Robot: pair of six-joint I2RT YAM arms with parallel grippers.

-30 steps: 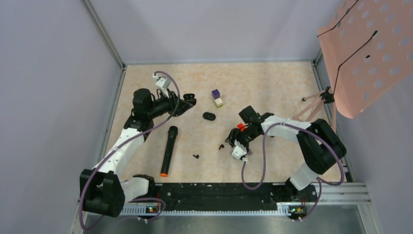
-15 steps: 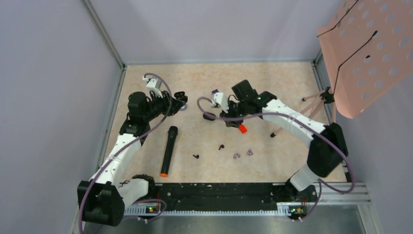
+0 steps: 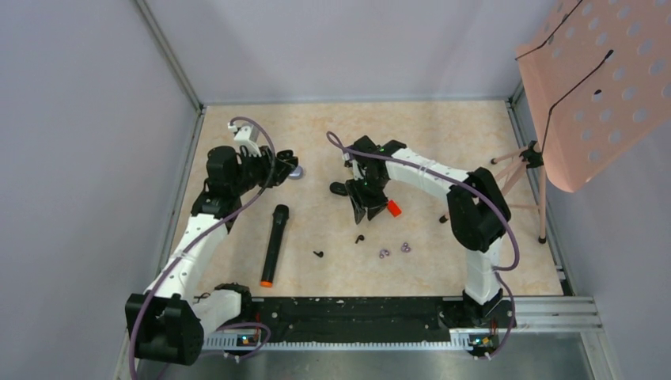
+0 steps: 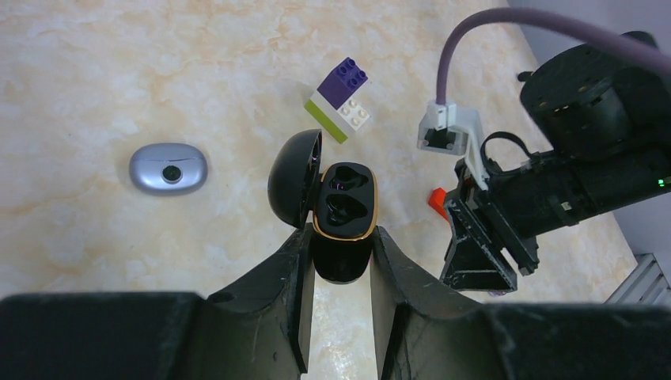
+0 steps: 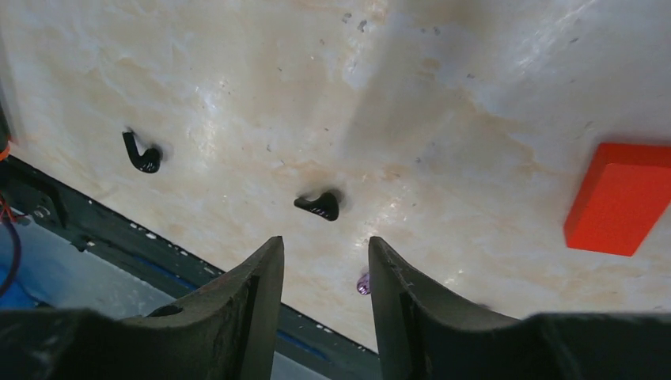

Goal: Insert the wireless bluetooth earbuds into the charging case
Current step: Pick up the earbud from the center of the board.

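The left claw (image 4: 342,241) is closed tight on the charging case (image 4: 342,212), pinching its lower body between both fingers and holding it above the table (image 3: 443,134). The case stands open, its lid swung to the left, and both wells inside are bare. On the table just beside it lies a silver oval pod (image 3: 294,172). Nearer the arm bases a black microphone (image 3: 273,244) with an orange end lies lengthwise. The earbuds are loose on the table, well apart from the case: one earbud (image 3: 318,254) sits right of the microphone, and a second earbud (image 3: 360,237) lies a little farther right. The right claw (image 5: 324,249) hangs over this second earbud with its fingers slightly apart and nothing between them. An orange block (image 3: 393,208) lies just right of that claw, and two small purple rings (image 3: 384,253) rest near the front. A pink perforated stand (image 3: 601,71) rises at the far right.
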